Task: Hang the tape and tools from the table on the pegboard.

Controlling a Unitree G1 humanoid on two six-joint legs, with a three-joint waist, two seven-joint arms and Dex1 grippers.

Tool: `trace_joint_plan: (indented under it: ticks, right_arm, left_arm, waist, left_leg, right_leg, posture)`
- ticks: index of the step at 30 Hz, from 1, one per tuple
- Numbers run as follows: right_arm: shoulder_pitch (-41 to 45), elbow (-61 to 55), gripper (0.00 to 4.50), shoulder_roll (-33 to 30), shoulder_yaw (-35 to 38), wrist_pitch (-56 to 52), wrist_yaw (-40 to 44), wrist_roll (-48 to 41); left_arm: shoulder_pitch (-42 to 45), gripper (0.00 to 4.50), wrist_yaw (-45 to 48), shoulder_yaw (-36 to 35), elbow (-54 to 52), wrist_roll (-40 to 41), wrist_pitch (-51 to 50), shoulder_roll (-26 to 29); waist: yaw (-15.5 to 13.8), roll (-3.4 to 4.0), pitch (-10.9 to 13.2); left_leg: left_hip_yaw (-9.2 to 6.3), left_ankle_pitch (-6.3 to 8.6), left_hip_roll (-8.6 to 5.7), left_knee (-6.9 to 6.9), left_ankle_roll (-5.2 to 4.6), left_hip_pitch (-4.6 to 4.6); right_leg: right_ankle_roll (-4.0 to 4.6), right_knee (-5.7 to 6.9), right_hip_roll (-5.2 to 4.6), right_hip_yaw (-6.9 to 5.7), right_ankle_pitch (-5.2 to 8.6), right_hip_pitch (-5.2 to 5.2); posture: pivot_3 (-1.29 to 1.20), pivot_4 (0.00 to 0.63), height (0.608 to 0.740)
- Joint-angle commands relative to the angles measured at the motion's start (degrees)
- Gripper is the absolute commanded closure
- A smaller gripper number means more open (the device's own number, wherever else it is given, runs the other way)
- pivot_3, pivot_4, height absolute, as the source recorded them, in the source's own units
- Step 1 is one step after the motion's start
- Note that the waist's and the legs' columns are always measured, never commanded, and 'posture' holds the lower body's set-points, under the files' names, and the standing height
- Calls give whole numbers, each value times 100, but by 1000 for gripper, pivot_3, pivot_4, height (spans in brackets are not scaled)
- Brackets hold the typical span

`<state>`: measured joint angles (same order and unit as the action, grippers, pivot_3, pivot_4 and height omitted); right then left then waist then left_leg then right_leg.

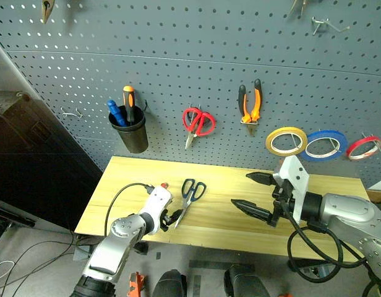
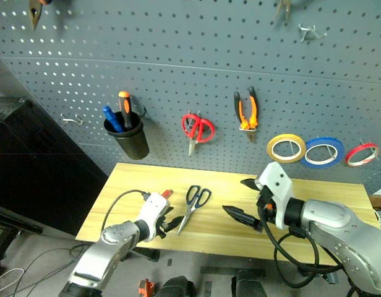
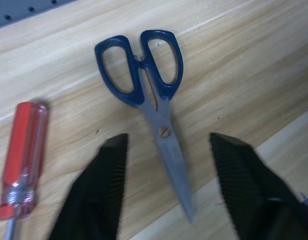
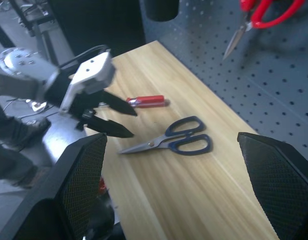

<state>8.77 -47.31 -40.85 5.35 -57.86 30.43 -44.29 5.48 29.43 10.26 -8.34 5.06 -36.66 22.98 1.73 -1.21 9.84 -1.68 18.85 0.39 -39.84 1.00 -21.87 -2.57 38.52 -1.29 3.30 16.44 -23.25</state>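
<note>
Pegboard [image 1: 196, 68] rises beyond both grippers, yellow tape [image 1: 286, 140] and orange-black pliers [image 1: 250, 103] already hung. Table [image 1: 221, 216] below: bare wood, smooth. Right gripper [image 1: 251, 193] spread wide, empty. Left gripper [image 3: 169, 160] parted, empty, its jaws either side of the blue-handled scissors [image 3: 150, 95] blades. Scissors likely rigid, light, blades slick (take at pivot or handle loops). Red screwdriver [image 3: 21, 155] just beside that claw; slim, may roll.

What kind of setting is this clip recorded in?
Most likely a workshop or tool-station mock-up: a grey pegboard carrying hung pliers, red-handled scissors and tape rolls, above a small wooden table where blue-handled scissors and a screwdriver lie.
</note>
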Motion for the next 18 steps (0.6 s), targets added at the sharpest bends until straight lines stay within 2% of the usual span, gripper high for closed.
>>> trace_joint_plan:
  ticks: [1, 3, 9, 18]
  right_arm:
    - [110, -87, 0, -125, -9, 39, 95, -149]
    - [128, -84, 0, -157, -29, 28, 80, -158]
    - [209, -40, 0, -107, 58, -47, -19, -372]
    - [295, -77, 0, -158, -217, 37, -87, -293]
  left_arm:
    - [315, 523, -60, 206, 119, -15, -421, -197]
    - [481, 25, -175, 225, 300, -38, -649, -339]
    - [920, 25, -682, 369, 933, -246, -1411, -762]
    - [1363, 25, -875, 451, 1667, -324, -1595, -1088]
  waist:
    - [8, -3, 3]
    - [11, -6, 4]
    - [19, -13, 10]
    - [14, -21, 15]
  left_leg:
    - [0, 0, 0, 0, 0, 0]
    - [0, 0, 0, 1, 0, 1]
    - [0, 0, 1, 1, 0, 0]
    - [-1, -1, 1, 0, 1, -1]
  right_leg:
    - [0, 0, 0, 1, 0, 0]
    - [0, 0, 1, 0, 0, 0]
    - [0, 2, 2, 1, 0, -1]
    - [0, 2, 0, 2, 0, -1]
  posture:
    - [-71, 183, 740]
    - [-74, 184, 740]
    - [-79, 187, 740]
    - [-100, 191, 740]
